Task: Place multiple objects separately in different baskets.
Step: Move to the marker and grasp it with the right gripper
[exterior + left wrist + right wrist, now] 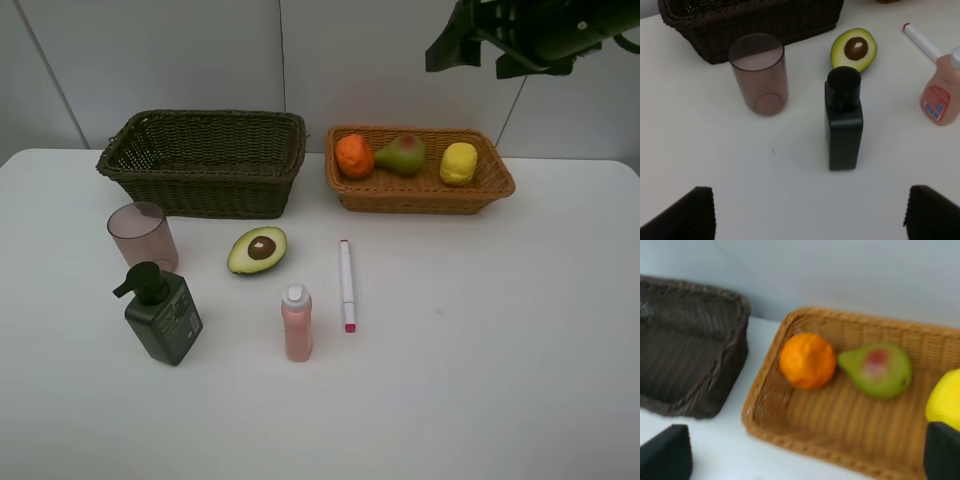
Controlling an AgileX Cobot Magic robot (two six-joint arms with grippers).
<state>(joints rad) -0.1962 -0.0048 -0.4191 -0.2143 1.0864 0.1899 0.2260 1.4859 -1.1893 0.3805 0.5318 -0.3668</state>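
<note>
Step in hand: sorting is part done; by the look of it, fruit goes to one basket and household items to the other.
Orange-tan basket: holds the orange, the red-green pear and the yellow lemon in a row.
Dark basket: nothing shows inside it.
On the table: the avocado half, pit up, lies just in front of the dark basket. The pink cup, the pump bottle and the small pink bottle stand upright. The white marker lies flat.
Left gripper: jaws spread wide, holding nothing; it hangs high over the table with the pump bottle lined up between its fingertips and the cup just beyond.
Right gripper: jaws wide and empty, raised high above the orange-tan basket.
Next move, as a judgement: the left arm is best placed to take the pump bottle. That calls for a descent around the bottle's body and a firm grip below the pump head, without knocking the cup. The bottle then has to be lifted over the dark basket's tall wall.
Avocado: probably the right arm's job, joining the other fruit.
</note>
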